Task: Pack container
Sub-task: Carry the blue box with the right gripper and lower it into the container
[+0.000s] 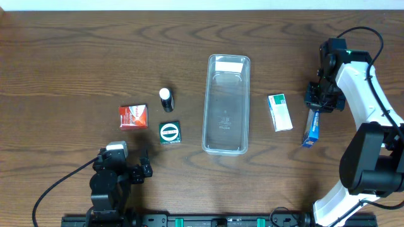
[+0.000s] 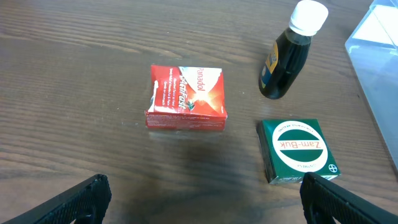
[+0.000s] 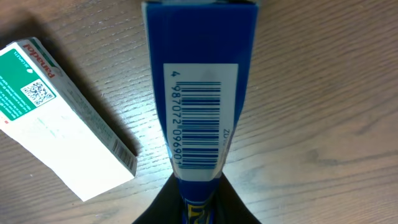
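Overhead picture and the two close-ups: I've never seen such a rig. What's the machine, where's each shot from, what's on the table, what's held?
Two robot arms sit at a wooden table. The overhead picture looks straight down; each close-up comes from a camera on one arm's wrist. The clear container lies mid-table, nothing packed inside. Left of it: a red Panadol box, a green Zam-Buk box, a dark bottle with a white cap. Right of it: a white-and-green Panadol box and a blue carton. The right hand is closed on the carton's end; the left hand is open and empty.
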Action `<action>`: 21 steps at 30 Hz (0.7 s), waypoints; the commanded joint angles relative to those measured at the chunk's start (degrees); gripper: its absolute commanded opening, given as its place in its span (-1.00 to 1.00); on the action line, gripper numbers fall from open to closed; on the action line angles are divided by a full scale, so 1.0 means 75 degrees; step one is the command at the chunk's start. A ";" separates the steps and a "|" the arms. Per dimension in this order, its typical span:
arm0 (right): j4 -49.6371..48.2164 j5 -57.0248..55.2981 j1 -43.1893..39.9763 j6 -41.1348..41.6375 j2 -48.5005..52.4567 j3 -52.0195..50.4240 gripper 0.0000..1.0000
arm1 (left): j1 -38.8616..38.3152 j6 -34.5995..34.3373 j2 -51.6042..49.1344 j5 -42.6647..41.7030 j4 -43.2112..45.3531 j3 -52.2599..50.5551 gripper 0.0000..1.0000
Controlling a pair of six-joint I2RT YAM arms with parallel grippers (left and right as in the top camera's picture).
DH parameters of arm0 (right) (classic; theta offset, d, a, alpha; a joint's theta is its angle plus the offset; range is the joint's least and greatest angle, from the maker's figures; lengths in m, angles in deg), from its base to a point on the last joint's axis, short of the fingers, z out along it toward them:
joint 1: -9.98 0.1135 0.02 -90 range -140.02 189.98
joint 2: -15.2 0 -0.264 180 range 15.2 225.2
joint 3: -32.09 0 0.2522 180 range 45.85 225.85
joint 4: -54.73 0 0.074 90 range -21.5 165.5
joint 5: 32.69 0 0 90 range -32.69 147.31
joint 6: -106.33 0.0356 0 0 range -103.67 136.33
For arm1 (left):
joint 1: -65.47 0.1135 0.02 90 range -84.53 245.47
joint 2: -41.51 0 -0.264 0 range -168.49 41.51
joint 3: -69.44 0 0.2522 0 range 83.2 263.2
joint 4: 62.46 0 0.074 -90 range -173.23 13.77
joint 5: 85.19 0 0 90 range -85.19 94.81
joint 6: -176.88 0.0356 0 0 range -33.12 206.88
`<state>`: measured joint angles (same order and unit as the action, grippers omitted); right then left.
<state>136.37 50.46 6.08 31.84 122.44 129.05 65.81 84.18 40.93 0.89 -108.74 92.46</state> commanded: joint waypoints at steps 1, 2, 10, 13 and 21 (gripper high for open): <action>-0.0015 -0.0029 -0.0006 0.0044 -0.0224 0.0163 -0.80 | 0.0047 0.0128 0.0050 -0.0020 0.0035 -0.0096 0.96; -0.0006 -0.0029 -0.0006 0.0044 -0.0286 0.0224 -0.80 | 0.0047 0.0128 0.0050 -0.0023 0.0035 -0.0096 0.96; 0.0239 0.0953 0.0481 0.0041 -0.1719 0.1746 -0.77 | 0.0047 0.0128 0.0050 -0.0020 0.0035 -0.0096 0.96; 0.0009 0.1638 0.1067 0.0047 -0.2247 0.2078 -0.89 | 0.0047 0.0128 0.0050 -0.0020 0.0035 -0.0096 0.96; -0.0953 0.1373 0.3005 0.1556 -0.2232 0.1751 -0.95 | 0.0047 0.0128 0.0050 -0.0020 0.0035 -0.0096 0.96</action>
<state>130.47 60.60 25.67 36.89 102.33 144.28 65.81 84.18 40.93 0.89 -108.74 92.46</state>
